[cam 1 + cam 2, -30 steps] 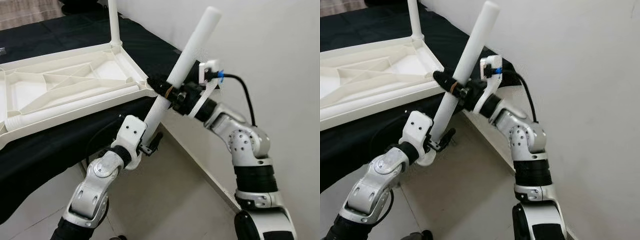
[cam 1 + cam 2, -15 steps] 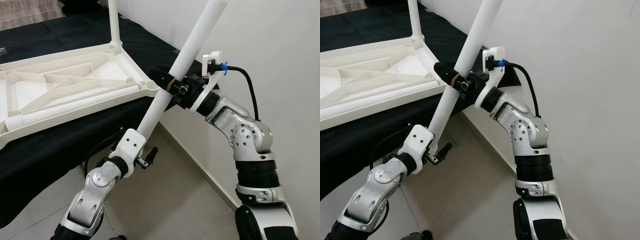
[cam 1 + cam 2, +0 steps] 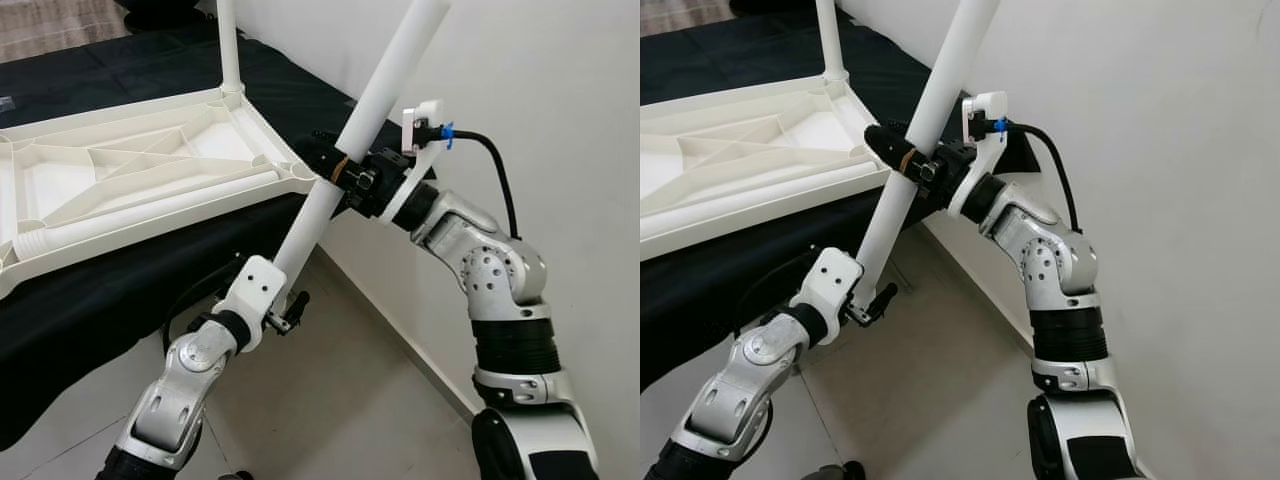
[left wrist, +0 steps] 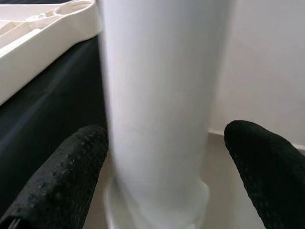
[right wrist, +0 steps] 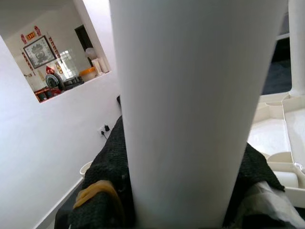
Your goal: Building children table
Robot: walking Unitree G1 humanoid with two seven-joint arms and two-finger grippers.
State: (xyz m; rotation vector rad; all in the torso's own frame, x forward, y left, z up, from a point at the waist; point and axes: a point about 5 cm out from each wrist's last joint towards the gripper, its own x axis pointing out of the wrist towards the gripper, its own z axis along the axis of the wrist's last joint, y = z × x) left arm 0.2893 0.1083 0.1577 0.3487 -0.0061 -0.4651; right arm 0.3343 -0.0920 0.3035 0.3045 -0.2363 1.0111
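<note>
The leg slanted between both claws: right gripper clamped mid-leg, left gripper spread apart around its lower end.

Right gripper has its jaws clamped, arm bent forward; left gripper spreads jaws lower down.

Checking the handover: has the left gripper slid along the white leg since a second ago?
Yes. The left gripper has dropped down the white leg, away from the tabletop corner.
</note>
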